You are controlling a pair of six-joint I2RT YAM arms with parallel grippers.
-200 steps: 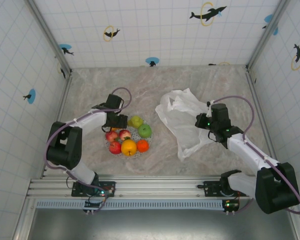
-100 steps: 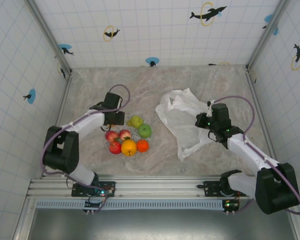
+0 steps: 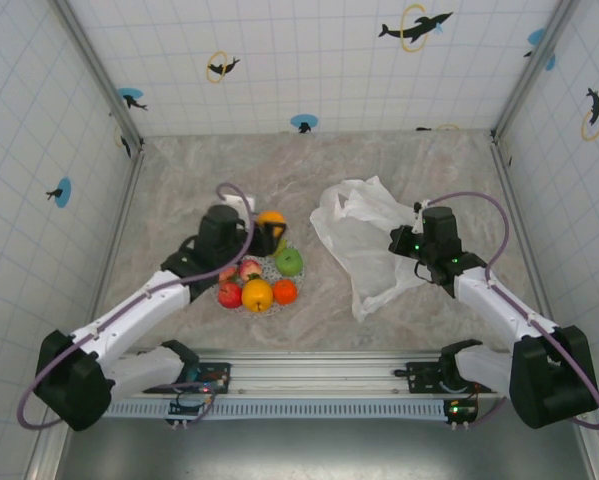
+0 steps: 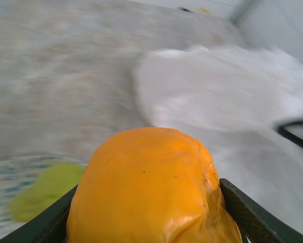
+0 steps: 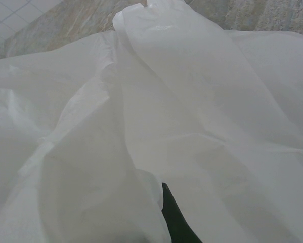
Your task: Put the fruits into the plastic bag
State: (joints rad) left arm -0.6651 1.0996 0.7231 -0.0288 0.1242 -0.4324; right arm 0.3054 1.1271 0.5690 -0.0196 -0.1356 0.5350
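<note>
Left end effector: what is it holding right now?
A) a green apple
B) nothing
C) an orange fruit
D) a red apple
C: in the left wrist view an orange fruit sits clamped between the dark fingers of the left end effector.

Bare table (image 3: 314, 300) lies open between fruits (image 3: 290, 262) and plastic bag (image 3: 364, 235) — right gripper (image 3: 407, 243) crowds its right edge.

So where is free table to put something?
Bare table: along the back wall, beyond the plate and plastic bag, and in a strip between them. Crowded: the plate of fruits, where the left gripper holds an orange, and the bag, pinched by the right gripper.
</note>
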